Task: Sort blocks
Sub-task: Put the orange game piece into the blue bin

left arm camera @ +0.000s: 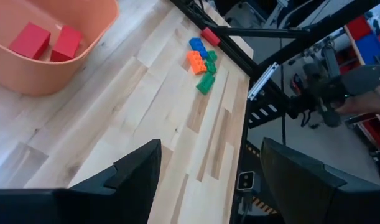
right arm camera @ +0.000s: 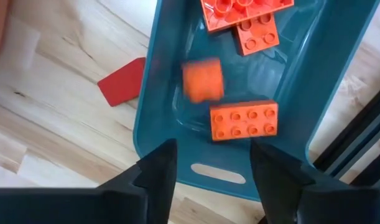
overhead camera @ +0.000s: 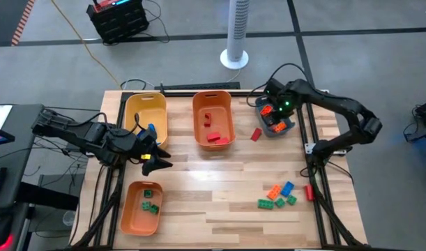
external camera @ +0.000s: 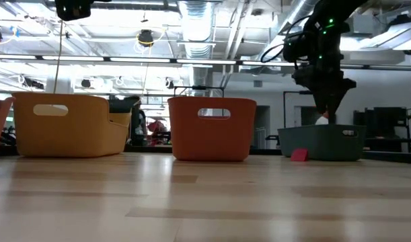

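While the left gripper [overhead camera: 159, 157] waits with fingers apart near the desk's left edge, loose blocks [overhead camera: 278, 196] lie clustered toward the near right corner. At the far right corner, the right gripper [right arm camera: 211, 165] hangs over the teal bin [right arm camera: 339, 81], fingers apart, empty. Below it, a blurred orange block [right arm camera: 203, 79] sits among orange blocks inside.

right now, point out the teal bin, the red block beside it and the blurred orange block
teal bin [right arm camera: 153, 93], right wrist view, on its side wall
red block [right arm camera: 122, 81], right wrist view, on its flat top face
orange block [right arm camera: 203, 79], right wrist view, on its middle, over the bin floor
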Motion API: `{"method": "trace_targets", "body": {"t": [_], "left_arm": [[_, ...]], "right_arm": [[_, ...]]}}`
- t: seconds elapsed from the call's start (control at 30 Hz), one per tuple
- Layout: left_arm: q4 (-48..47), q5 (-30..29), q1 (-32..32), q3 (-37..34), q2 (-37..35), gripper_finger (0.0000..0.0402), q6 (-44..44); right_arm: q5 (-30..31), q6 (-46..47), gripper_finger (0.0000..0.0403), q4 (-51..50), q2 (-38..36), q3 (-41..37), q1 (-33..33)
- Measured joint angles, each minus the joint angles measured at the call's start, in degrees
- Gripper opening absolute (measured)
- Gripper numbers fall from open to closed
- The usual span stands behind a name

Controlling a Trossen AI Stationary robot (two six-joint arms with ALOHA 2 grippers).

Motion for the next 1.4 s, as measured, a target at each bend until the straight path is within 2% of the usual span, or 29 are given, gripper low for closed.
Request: {"method": "trace_targets", "body": {"t": [0.2,0.3,0.4,0.53,0.7,0.93,1.1,1.4], "left_arm": [[-0.07,0.08,0.0,0.0,-0.02,0.0267,-0.03],[-0.38,0.36,0.0,0.0,-0.03,0.0267,-0.03],[-0.42,0.62,0.0,0.0,-0.04,0.0267,0.63],[-0.41,0.66,0.0,0.0,-0.04,0.0267,2.07],[-0.4,1.72,0.02,0.0,-0.04,0.0267,3.79],[-0.33,4.16,0.02,0.0,-0.04,0.0267,5.25],[-0.32,5.09,0.02,0.0,-0.04,0.0267,6.22],[-0.31,9.05,0.02,0.0,-0.04,0.0267,6.59]], "right_arm": [[-0.02,0.69,0.0225,-0.47,-4.3,0.0,2.37],[-0.06,3.3,0.0226,-0.18,-7.83,0.0,8.1],[0.12,7.41,0.0226,0.42,-10.66,0.0,16.73],[0.42,16.09,0.0226,1.54,-12.09,-1.29,29.05],[0.32,28.1,0.0226,5.01,-11.63,-6.83,43.9],[-4.1,56.07,0.0226,5.17,-8.74,-11.3,58.6],[-6.95,68.62,0.0226,12.27,-6.23,-11.24,63.89],[-11.39,77.54,0.0226,21.21,2.03,-11.23,69.0]]}}
